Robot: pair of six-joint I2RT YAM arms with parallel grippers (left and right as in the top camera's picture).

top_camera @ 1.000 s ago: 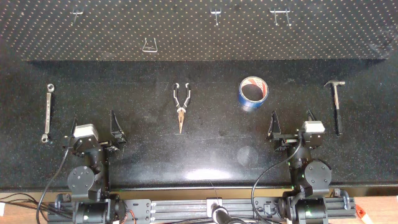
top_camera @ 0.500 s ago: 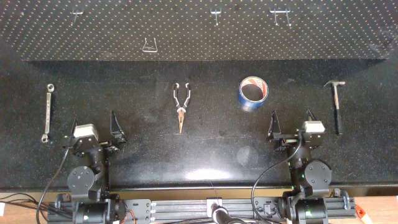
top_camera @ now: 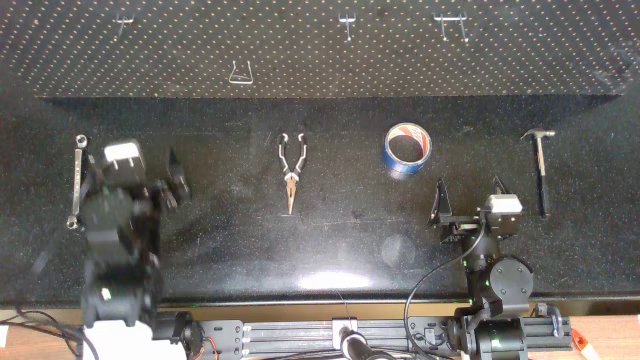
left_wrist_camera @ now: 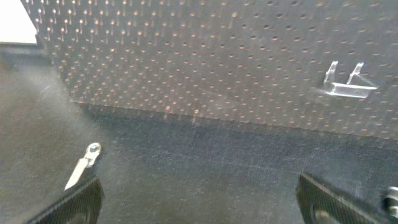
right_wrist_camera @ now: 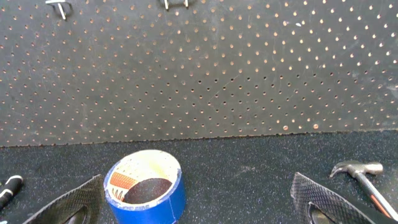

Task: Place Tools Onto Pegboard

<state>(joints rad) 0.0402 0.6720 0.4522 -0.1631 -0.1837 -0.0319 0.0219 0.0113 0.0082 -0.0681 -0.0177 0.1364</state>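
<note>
1. My left pincer (left_wrist_camera: 198,199) is spread wide and holds nothing. It hangs over the left part of the table (top_camera: 350,240), with the wrench (top_camera: 76,182) just beside one finger.
2. My right pincer (top_camera: 468,205) is likewise spread and empty, near its own base. The tape roll (right_wrist_camera: 144,186) lies on the table ahead of it and the hammer (top_camera: 541,170) is off to its right.
3. All four tools lie flat on the table, and none is yet on the pegboard (top_camera: 320,60). The wrench is at far left, the pliers (top_camera: 291,172) are in the middle, the tape roll is right of them and the hammer is at far right.
4. Handling, wrench: I judge it steel, rigid, fairly light and slick. It lies low, so my fingers must come right down to the surface. The best hold is across the shank near its middle, leaving the ring end free for a hook (left_wrist_camera: 345,84).
5. Risk: a thin flat bar may pivot in the pinch, and a hold taken off centre would let it swing.
6. Change from a second ago: my left arm has left its rest pose by the base and has swung forward and leftward toward the wrench. The right arm is unchanged. No tool has shifted.
</note>
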